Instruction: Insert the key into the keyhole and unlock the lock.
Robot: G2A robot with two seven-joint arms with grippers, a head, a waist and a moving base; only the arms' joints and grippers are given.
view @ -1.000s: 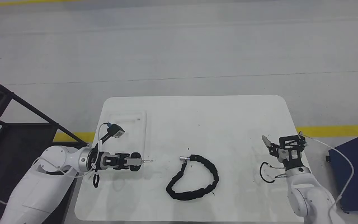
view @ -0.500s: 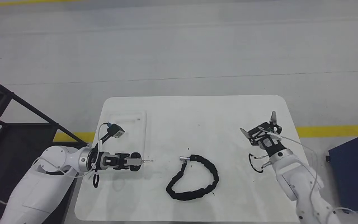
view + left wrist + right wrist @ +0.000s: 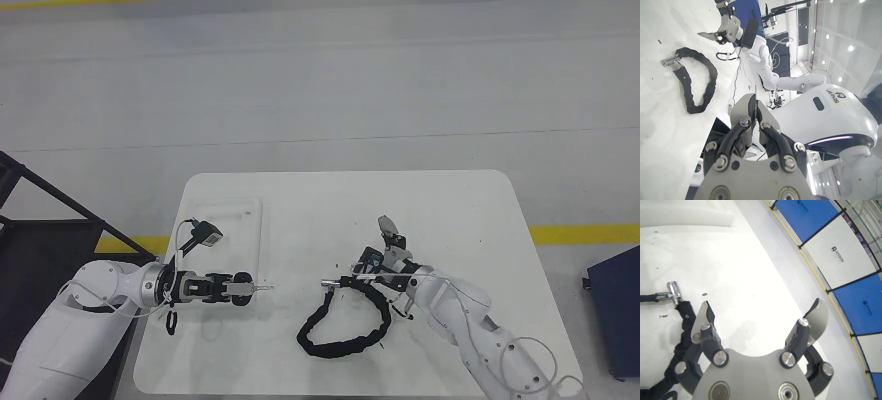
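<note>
The lock is a black fabric-sleeved chain loop (image 3: 345, 318) with a silver cylinder (image 3: 328, 284) at its upper left end, lying mid-table. My left gripper (image 3: 248, 288) hovers left of it, shut on a thin metal key (image 3: 264, 288) whose tip points at the cylinder from a short distance away. In the left wrist view the key blade (image 3: 755, 91) sticks out between the closed pads, with the cylinder (image 3: 668, 61) and the chain (image 3: 696, 75) beyond. My right gripper (image 3: 373, 250) is open just right of the cylinder, above the chain's upper end. Its wrist view shows the spread gripper (image 3: 761, 306), the cylinder (image 3: 674, 290) and the chain (image 3: 684, 313) beside one finger.
A shallow white tray (image 3: 245, 215) lies at the table's back left. The white table (image 3: 460, 210) has bare surface to the right and behind the lock. Small brown specks (image 3: 704, 294) dot the surface near the cylinder.
The right arm has swung from the table's right edge leftward to the lock, gripper still open. The left arm and key have stayed put.
</note>
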